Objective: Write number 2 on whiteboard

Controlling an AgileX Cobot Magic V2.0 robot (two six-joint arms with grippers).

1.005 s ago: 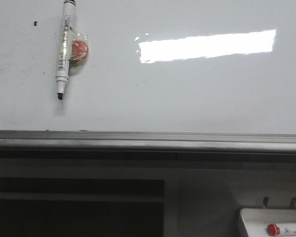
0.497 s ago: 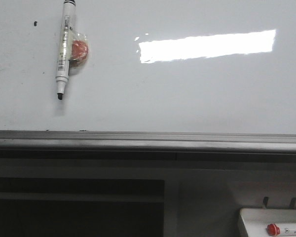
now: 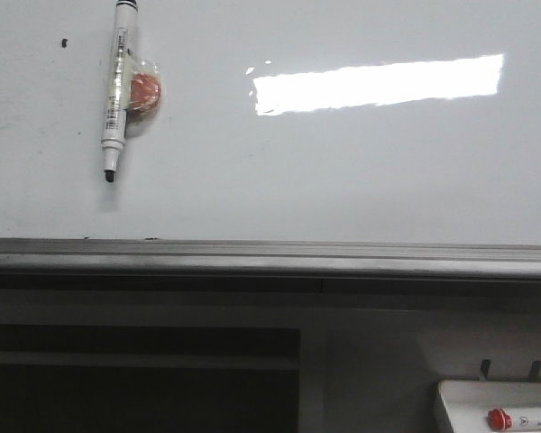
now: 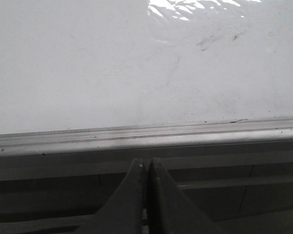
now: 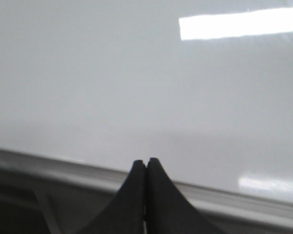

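Note:
The whiteboard (image 3: pixel 343 171) fills the upper front view, glossy white with a bright rectangular glare and a grey rail along its lower edge. No number 2 shows on it. A white marker (image 3: pixel 116 90) with a black uncapped tip hangs on the board at the upper left, beside an orange-red round holder (image 3: pixel 145 92). Neither gripper shows in the front view. My left gripper (image 4: pixel 146 163) is shut and empty, just below the board's rail (image 4: pixel 146 141). My right gripper (image 5: pixel 146 162) is shut and empty, in front of the board's lower edge (image 5: pixel 224 195).
A small white tray (image 3: pixel 496 410) with a red-capped marker (image 3: pixel 499 419) sits at the lower right. Small dark specks (image 3: pixel 64 42) mark the board's upper left. A dark recess (image 3: pixel 135 379) lies under the rail.

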